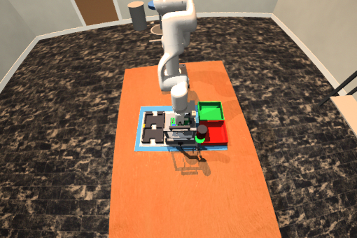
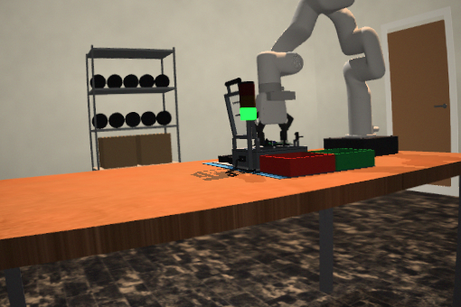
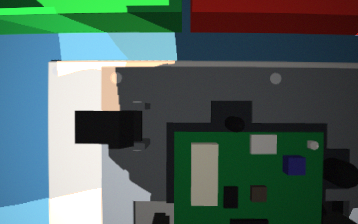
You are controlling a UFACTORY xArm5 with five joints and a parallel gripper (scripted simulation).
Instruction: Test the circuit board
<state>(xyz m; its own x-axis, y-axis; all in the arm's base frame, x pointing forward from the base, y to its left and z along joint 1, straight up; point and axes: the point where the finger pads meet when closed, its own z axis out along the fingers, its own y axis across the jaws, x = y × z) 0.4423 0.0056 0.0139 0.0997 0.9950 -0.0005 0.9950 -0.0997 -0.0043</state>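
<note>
The board [image 1: 173,120] [image 2: 270,143] [image 3: 240,170] lies in the tester [image 1: 167,120] [image 2: 274,153] [image 3: 200,85], with its component side up, and it is not in any bin. On its green face I can see a long pale block [image 3: 204,175], a smaller pale one [image 3: 263,144] and a blue one [image 3: 294,165]. Whether the pins pass through its holes, I cannot tell. The gripper [image 1: 180,123] [image 2: 272,141] is low above the board; its fingers are wide apart and they grasp nothing. The lid [image 1: 179,127] [image 2: 230,113] stands open, nearly upright, at the tester's side away from the arm's base [image 2: 337,145]. Near the lid, the signal light [image 1: 199,139] [image 2: 248,114] shows green. Beside the tester are two bins: the green bin [image 1: 211,113] [image 2: 355,159] [image 3: 100,22], closer to the arm's base, and the red bin [image 1: 215,134] [image 2: 296,164] [image 3: 275,22] next to it. On the other side of the tester is the dark tray [image 1: 154,134]. Under the tester and the tray, a blue mat [image 1: 138,136] [image 2: 220,166] [image 3: 22,125] lies on the orange table [image 1: 184,206] [image 2: 143,194].
</note>
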